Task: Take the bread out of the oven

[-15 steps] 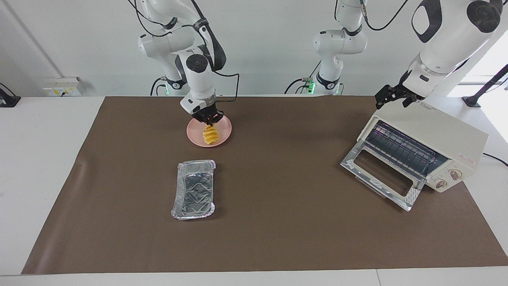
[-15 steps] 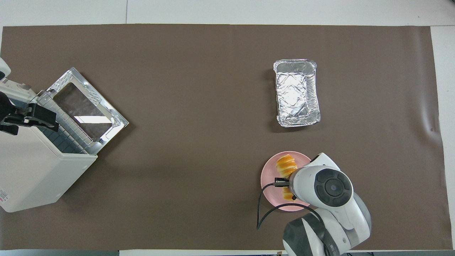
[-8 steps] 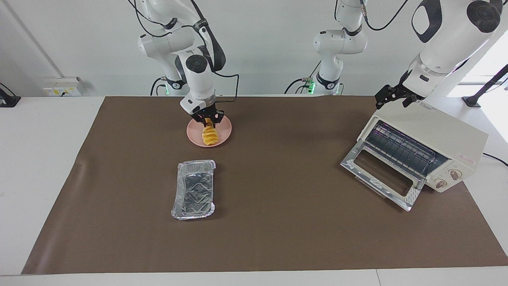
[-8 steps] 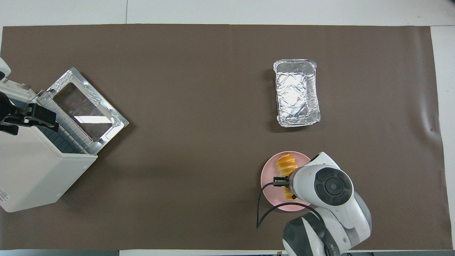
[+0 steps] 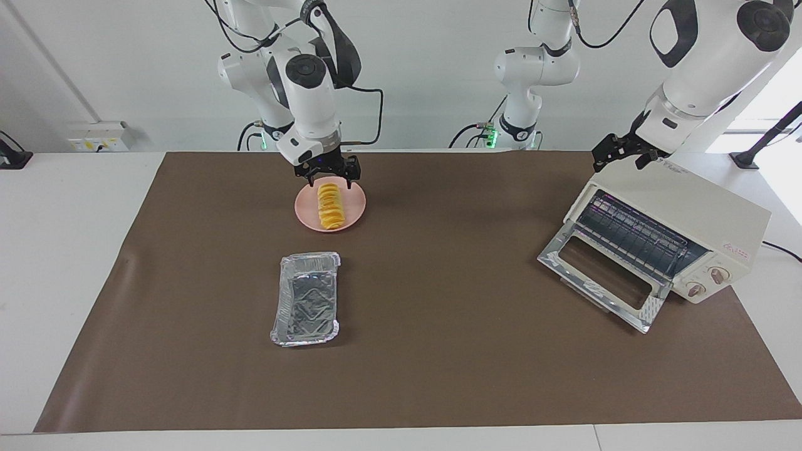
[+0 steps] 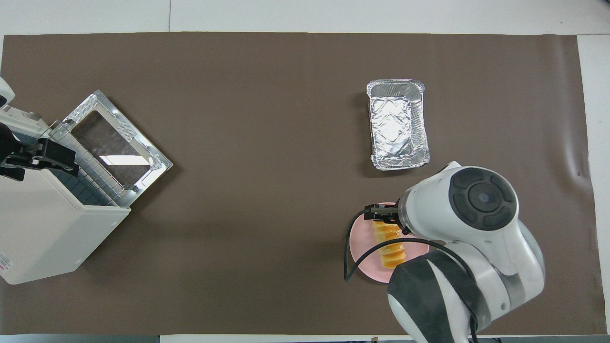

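Just below the right gripper (image 5: 328, 176), whose fingers stand apart, the bread (image 5: 329, 206) lies free on a pink plate (image 5: 356, 203), while the left gripper (image 5: 617, 152), fingers also apart, waits over the oven (image 5: 702, 216).

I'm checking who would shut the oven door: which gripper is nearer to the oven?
Left. The left gripper hangs over the oven's top edge above its dropped door; the right gripper, open, is over the bread on the pink plate.
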{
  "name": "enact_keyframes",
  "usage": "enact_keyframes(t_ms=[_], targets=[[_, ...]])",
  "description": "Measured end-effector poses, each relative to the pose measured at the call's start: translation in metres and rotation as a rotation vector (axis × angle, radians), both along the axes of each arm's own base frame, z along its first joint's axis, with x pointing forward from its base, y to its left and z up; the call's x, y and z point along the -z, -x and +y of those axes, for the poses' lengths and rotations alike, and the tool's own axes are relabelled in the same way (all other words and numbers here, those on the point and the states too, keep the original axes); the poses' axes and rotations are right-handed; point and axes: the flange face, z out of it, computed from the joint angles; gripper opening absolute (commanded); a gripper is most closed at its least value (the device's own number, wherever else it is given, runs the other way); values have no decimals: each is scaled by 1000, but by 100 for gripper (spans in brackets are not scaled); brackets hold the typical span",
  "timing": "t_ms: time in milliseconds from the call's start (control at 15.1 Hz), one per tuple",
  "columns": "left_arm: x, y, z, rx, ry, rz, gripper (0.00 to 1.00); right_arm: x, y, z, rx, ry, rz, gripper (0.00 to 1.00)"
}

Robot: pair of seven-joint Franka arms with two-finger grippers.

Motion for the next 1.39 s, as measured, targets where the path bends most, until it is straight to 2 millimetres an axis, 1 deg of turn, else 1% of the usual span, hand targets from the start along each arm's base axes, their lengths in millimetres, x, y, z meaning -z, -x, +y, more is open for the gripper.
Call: enact_keyframes(t_ms=[66, 133, 199, 266, 399, 465, 531, 598, 731, 797, 863, 996, 1395], targets=[[0, 0, 0, 0, 0, 0, 100, -17, -11, -13, -14, -10, -18, 100], [0, 0, 0, 0, 0, 0, 100, -34, -24, -32, -37, -22, -44, 100], [0, 0, 0, 0, 0, 0, 100, -50, -37, -57, -66, -32, -73, 100], [0, 0, 0, 0, 0, 0, 100, -65, -48, -85, -101, -37, -98, 100], [0, 0, 0, 0, 0, 0, 100, -85, -59, -138, -165, -37, -110, 100], [0, 0, 0, 0, 0, 0, 100, -94, -60, -157, -193, -37, -99, 100], [0, 0, 0, 0, 0, 0, 100, -106, -58, -170, -215, -40, -70, 100], [0, 0, 0, 0, 0, 0, 100, -121, -54, -177, -226, -43, -37, 100], [0, 0, 0, 0, 0, 0, 100, -156, -48, -183, -227, -47, 5, 100], [0, 0, 0, 0, 0, 0, 100, -169, -47, -185, -224, -46, 8, 100], [0, 0, 0, 0, 0, 0, 100, -176, -46, -187, -221, -45, 7, 100], [0, 0, 0, 0, 0, 0, 100, -179, -49, -190, -217, -37, 9, 100], [0, 0, 0, 0, 0, 0, 100, -167, -57, -197, -208, -14, 34, 100]])
